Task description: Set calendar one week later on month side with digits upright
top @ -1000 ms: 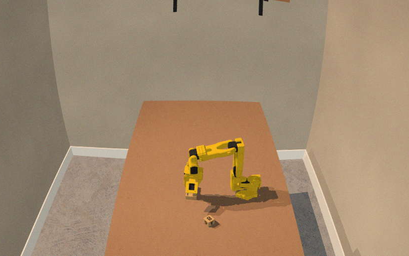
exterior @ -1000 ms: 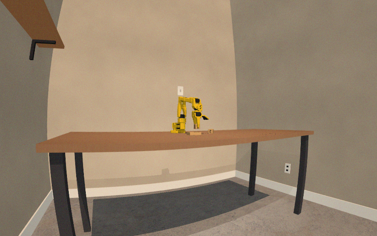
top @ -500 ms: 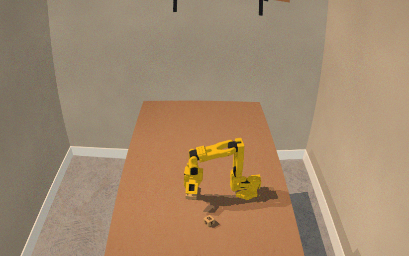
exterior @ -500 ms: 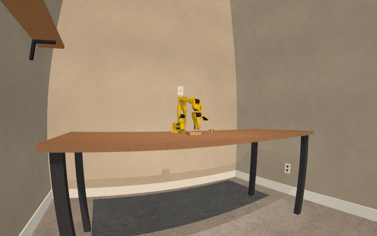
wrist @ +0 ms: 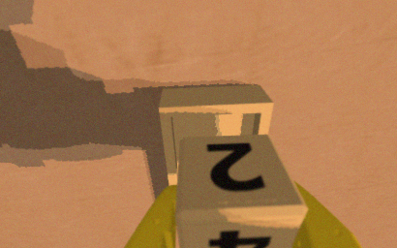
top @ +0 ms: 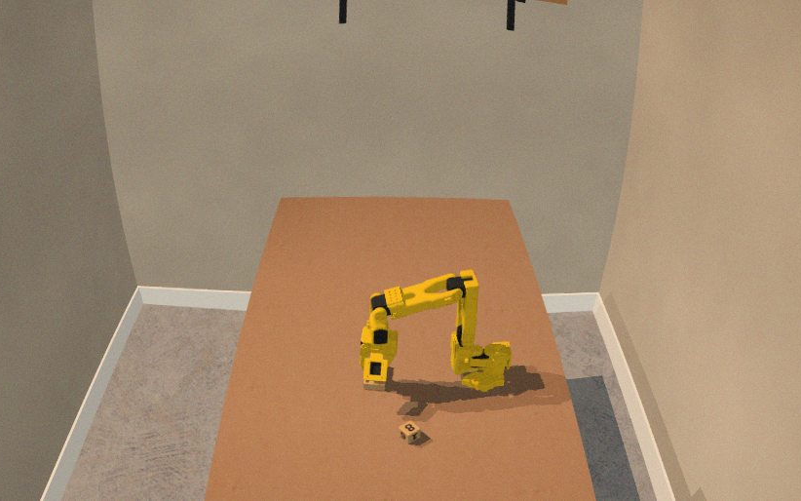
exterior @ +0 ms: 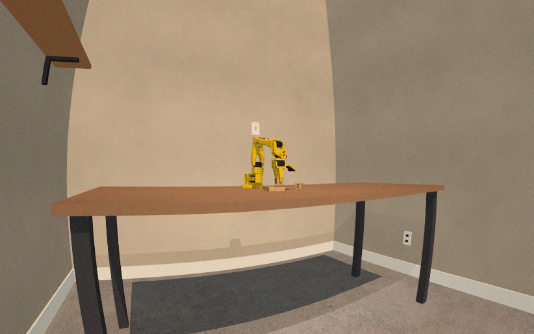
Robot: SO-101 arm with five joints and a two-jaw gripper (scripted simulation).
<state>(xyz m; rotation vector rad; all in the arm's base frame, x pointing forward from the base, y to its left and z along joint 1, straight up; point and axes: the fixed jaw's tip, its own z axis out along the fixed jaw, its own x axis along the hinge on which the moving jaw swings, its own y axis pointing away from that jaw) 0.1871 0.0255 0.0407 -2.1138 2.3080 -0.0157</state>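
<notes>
My gripper (top: 375,376) (exterior: 278,181) (wrist: 236,223) is shut on a wooden cube (exterior: 277,180) (wrist: 194,179). The wrist view shows a black 2 on its upper face and part of a 4 below, both upside down there. The small wooden tray (top: 374,386) (exterior: 277,189) (wrist: 213,98) lies flat on the table below the held cube, which hides its near part. In the exterior view the cube's lower edge is just above the tray. A second cube (top: 409,432) (exterior: 298,186) lies on the table outside the tray, with an 8 on top.
The arm's base (top: 483,366) (exterior: 253,182) stands on the table (top: 329,249) (exterior: 157,201). The arm reaches across from it to the tray. Its shadow falls between base and tray. A shelf (exterior: 49,30) is on the wall, well away from the arm.
</notes>
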